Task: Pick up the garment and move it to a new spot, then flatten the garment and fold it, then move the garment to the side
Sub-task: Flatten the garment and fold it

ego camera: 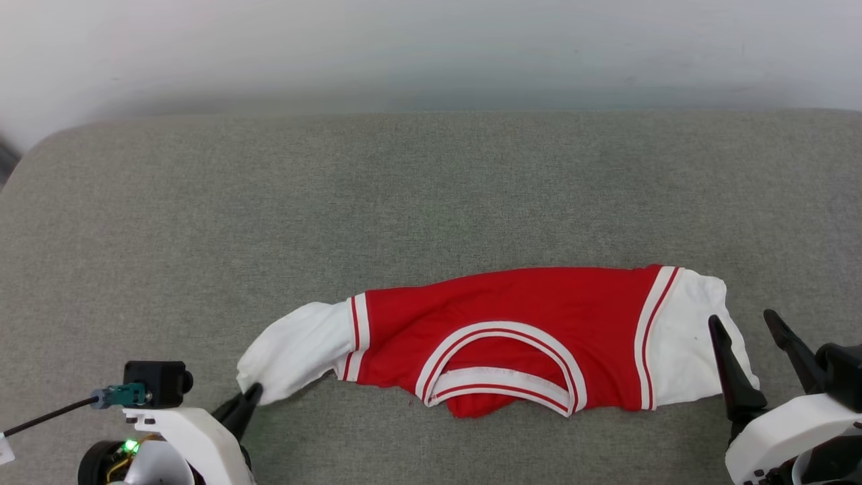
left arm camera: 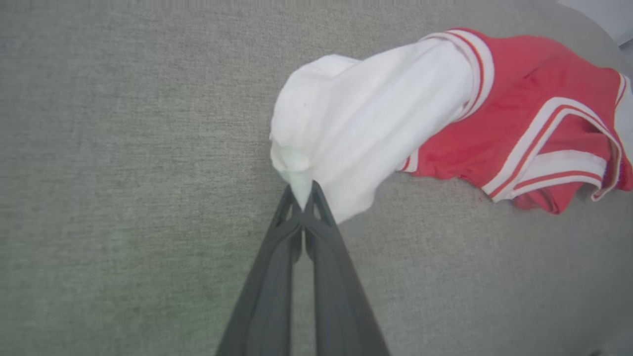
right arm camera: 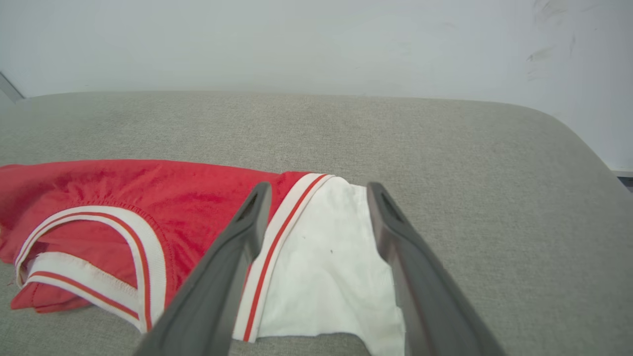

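Shows a red T-shirt (ego camera: 512, 310) with white sleeves, bunched into a long band close to the near edge of a grey padded surface (ego camera: 431, 188), neckline (ego camera: 500, 330) facing that edge. At the band's left end, has the left gripper (left arm camera: 302, 195) clenched on the tip of one white sleeve (left arm camera: 356, 128). Toward the near right corner, has the right gripper (right arm camera: 319, 188) spread wide, fingers straddling the other sleeve (right arm camera: 326, 267) without pinching it. Looks soft, light and limp: likely to sag and crease, unlikely to slip. Best taken by sleeve ends or shoulder seams, catching both layers.
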Controlling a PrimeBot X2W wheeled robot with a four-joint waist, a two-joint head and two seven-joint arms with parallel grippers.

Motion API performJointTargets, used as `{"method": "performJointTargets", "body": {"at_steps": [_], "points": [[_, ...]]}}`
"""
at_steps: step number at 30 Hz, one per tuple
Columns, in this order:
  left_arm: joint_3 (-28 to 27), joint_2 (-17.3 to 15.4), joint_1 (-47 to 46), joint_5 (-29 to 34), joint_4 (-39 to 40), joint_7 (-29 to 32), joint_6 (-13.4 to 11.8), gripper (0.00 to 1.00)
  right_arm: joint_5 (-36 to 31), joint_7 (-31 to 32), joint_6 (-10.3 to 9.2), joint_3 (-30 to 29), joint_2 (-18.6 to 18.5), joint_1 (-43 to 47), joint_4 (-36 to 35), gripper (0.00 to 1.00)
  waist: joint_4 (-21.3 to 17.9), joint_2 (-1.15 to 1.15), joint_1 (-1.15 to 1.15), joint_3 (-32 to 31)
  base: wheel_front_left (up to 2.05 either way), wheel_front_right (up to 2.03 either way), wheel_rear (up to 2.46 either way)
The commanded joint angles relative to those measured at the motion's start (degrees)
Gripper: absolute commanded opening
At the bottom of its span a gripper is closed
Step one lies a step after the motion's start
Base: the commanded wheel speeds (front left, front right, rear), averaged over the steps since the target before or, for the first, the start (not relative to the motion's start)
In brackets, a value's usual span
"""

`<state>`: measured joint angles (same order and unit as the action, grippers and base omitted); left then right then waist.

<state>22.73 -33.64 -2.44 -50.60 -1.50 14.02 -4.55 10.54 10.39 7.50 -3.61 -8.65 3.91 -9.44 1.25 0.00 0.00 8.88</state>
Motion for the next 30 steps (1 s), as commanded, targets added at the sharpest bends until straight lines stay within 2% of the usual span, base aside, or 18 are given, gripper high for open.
{"method": "performJointTargets", "body": {"at_steps": [1, 2, 8, 13, 17, 21, 26, 30], "points": [[-0.18, 0.16, -1.19, 1.11, -0.75, -1.61, 0.14, 0.70, 0.03, -0.05, -0.02, 0.04, -0.25, 0.35, -0.04, 1.00, 0.05, 0.00, 0.00, 0.03, 0.00, 0.00, 0.00], [-0.24, 0.86, -1.79, 1.63, -1.52, -3.04, 0.25, 1.00, 0.14, -0.01, -0.02, 0.04, -0.31, 0.36, 0.02, 1.00, 0.08, 0.00, 0.00, -0.02, 0.00, 0.00, 0.00], [-1.04, 2.72, -4.50, 6.96, -3.59, -14.55, 1.54, 1.00, 0.41, 0.77, -0.02, 0.24, -0.83, 0.90, 0.12, 1.00, 0.43, 0.00, 0.00, -1.05, 0.00, 0.00, 0.00], [-2.59, 3.14, -3.12, 11.57, -1.70, -24.51, -0.42, 1.00, 1.04, 4.85, -0.02, 0.62, -2.17, 0.89, -2.08, 1.00, 0.77, 0.00, 0.00, -2.14, 0.00, 0.00, 0.00], [-3.46, 2.23, -1.09, 15.51, 2.67, -27.82, -1.73, 1.00, 1.23, 14.42, -0.03, -0.38, -4.94, 1.78, -3.84, 1.00, 1.22, 0.00, 0.00, -1.97, 0.00, 0.00, 0.00], [-4.80, 2.56, 0.13, 18.06, 6.19, -28.88, -2.70, 1.00, 3.17, 25.16, -0.02, -2.30, -6.01, 0.75, -5.13, 1.00, 2.25, 0.00, 0.00, -0.77, 0.00, 0.00, 0.00], [-5.64, 3.21, -0.41, 19.79, 8.11, -29.17, -2.22, 1.00, 2.01, 38.45, -0.02, -4.42, -7.88, -1.17, -4.88, 1.00, 3.93, 0.00, 0.00, 1.17, 0.00, 0.00, 0.00], [-5.70, 4.16, -1.07, 20.29, 8.27, -29.27, -1.68, 1.00, 1.72, 43.79, -0.03, -5.65, -8.12, -3.24, -2.90, 1.00, 5.52, 0.00, 0.00, 2.88, 0.00, 0.00, 0.00]]}}
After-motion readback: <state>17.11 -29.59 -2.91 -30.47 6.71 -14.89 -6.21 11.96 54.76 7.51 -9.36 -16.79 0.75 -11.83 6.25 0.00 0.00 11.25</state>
